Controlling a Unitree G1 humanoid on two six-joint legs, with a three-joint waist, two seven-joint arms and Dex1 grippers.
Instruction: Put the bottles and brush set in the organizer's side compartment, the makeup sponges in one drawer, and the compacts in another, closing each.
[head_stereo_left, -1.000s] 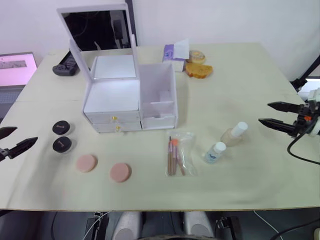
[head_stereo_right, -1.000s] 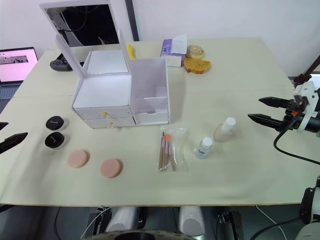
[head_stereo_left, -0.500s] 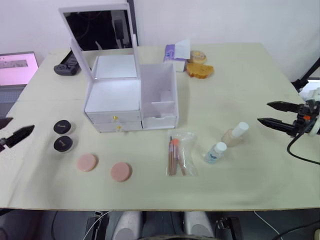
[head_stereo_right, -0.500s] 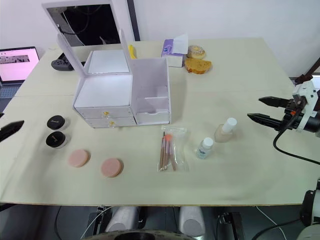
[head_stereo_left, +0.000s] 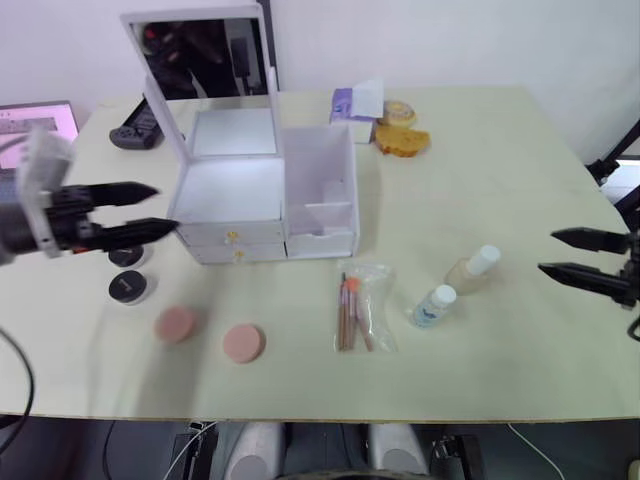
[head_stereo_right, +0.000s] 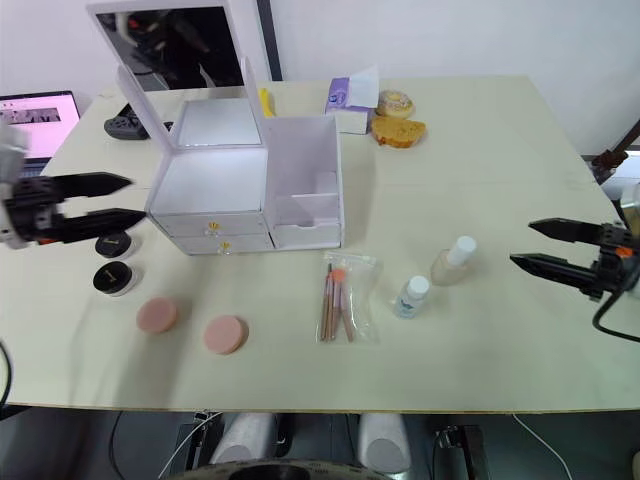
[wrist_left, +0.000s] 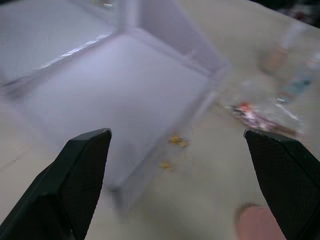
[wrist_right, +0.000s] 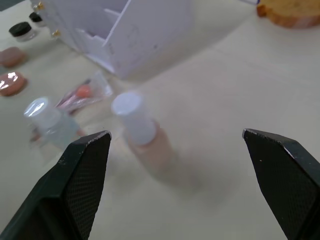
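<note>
Left tool beside organizer

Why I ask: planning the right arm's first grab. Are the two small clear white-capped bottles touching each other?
Apart. The right eye view shows bare table between the blue-label bottle and the yellowish bottle.

matt cream counter; glossy white plastic organizer; clear crinkly plastic brush set bag beyond the right tool; black textured fingers.
</note>
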